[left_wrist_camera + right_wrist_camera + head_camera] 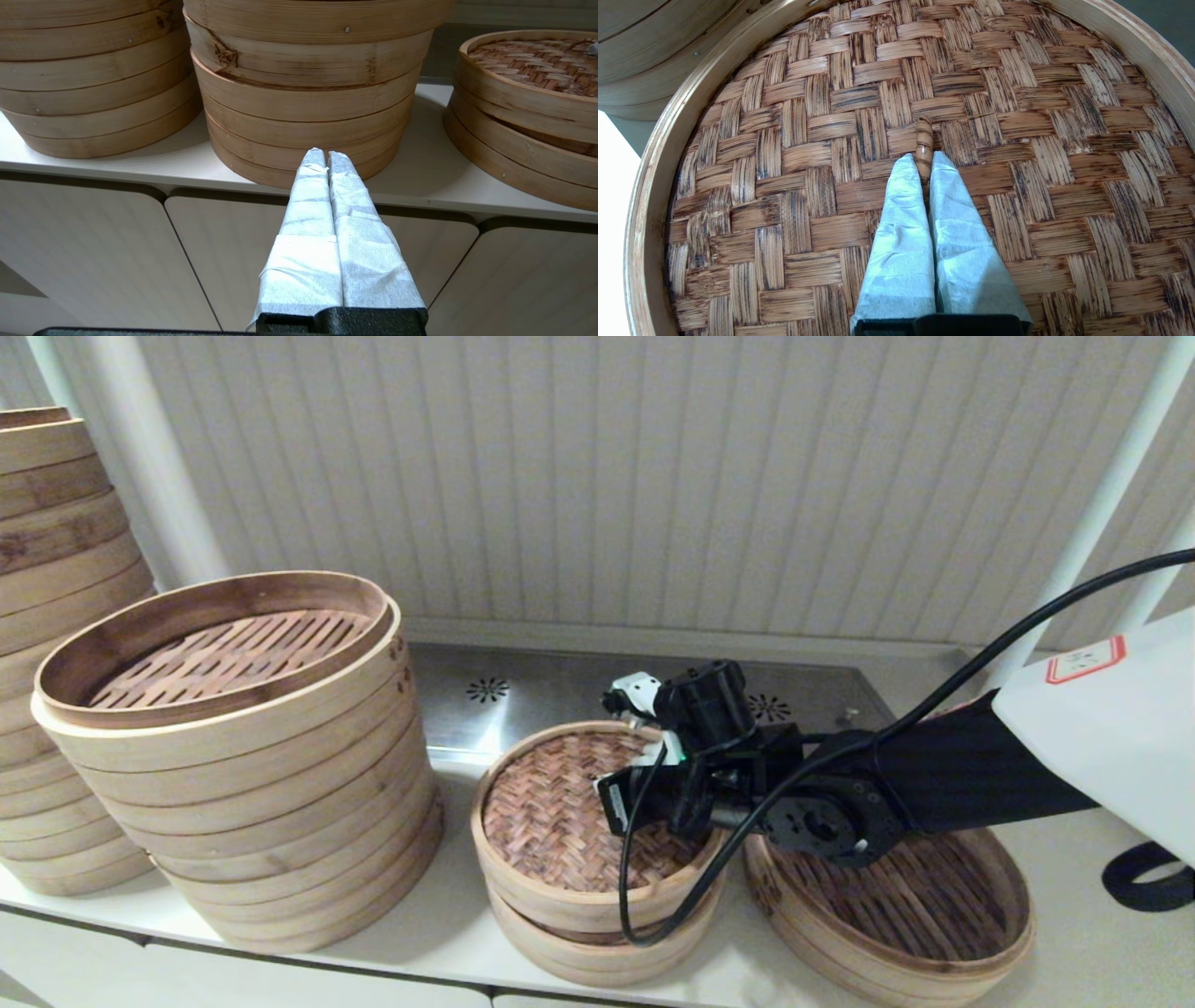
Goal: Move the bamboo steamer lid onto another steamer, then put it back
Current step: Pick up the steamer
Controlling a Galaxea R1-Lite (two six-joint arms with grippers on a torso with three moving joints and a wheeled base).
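Right wrist view: the right gripper point(924, 161) is pinched onto the small handle loop point(924, 140) at the middle of the bamboo steamer lid point(560, 821), which is seated on another steamer point(597, 947). The left gripper point(325, 156) is kept closed on nothing, near the counter edge point(140, 184).

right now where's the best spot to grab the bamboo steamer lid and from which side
Grip the small loop handle at the middle of the bamboo steamer lid, coming in at a slant from above, from the right side. The woven top is flat and the band rim wide, so the raised loop is the only part narrow enough for the fingers. The right hand is already shut on it. The left hand is parked off the counter's front edge, fingers together.
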